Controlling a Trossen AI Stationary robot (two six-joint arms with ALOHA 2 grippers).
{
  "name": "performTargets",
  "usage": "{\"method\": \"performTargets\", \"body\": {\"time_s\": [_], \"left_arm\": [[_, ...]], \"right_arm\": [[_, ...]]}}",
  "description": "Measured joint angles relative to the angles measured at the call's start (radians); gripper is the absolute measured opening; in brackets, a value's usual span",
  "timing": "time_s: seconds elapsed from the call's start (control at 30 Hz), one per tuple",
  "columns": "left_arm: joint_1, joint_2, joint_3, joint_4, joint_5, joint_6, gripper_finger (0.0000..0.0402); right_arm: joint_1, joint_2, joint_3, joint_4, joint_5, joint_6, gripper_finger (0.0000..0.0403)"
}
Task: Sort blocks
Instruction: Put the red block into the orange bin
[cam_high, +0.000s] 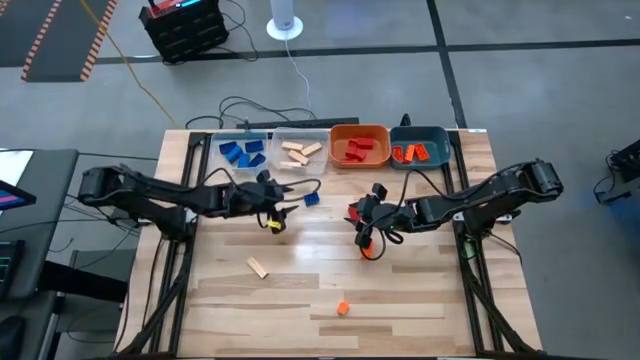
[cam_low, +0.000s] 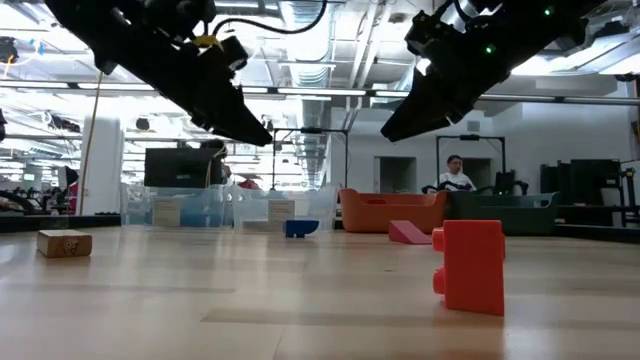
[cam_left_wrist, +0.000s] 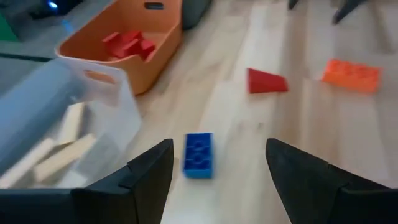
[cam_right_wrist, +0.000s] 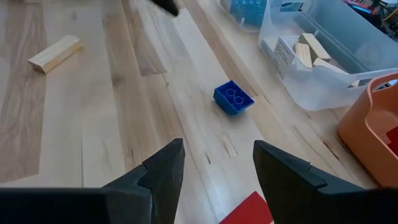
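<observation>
the table carried four bins along its far edge, and loose blocks lay scattered in front of them. my left tool hung wide and empty over the blue block, which sat just beside the clear bin. i judged it best to drop straight down and square the fingers across its short sides. my right tool hovered wide too, near the red wedge.

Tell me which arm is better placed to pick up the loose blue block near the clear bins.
Left, probably. The open left gripper hovers right by the blue block, framing it between its fingers; the right gripper is farther away.
</observation>
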Motion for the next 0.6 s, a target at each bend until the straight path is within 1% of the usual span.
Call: {"method": "performTargets", "body": {"time_s": [0.07,0.13,0.17,0.23,0.3,0.43,0.53,0.6], "left_arm": [[-0.022,0.000,0.000,0.005,0.000,-0.054,0.0249],[-0.038,0.000,0.000,0.031,-0.001,-0.149,0.0249],[-0.043,0.000,0.000,0.056,-0.003,-0.188,0.0249],[-0.053,0.000,0.000,0.132,-0.013,-0.208,0.0249],[-0.070,0.000,0.000,0.231,-0.045,-0.167,0.0249],[-0.126,0.000,0.000,0.388,-0.116,-0.039,0.0249],[-0.164,0.000,0.000,0.407,-0.135,0.055,0.0249],[-0.182,0.000,0.000,0.405,-0.139,0.082,0.0249]], "right_arm": [[0.000,0.000,0.000,0.010,0.000,-0.003,0.0223],[0.000,0.000,0.000,0.010,0.000,-0.016,0.0223],[-0.001,0.000,0.000,0.009,0.000,-0.018,0.0223],[-0.002,0.000,0.000,0.012,0.003,-0.018,0.0223],[0.000,0.000,0.000,0.015,0.044,-0.019,0.0223],[0.035,0.000,-0.036,0.056,0.183,0.018,0.0223],[0.090,0.000,-0.106,0.119,0.280,0.079,0.0223],[0.125,0.000,-0.153,0.179,0.358,0.114,0.0223]]}}
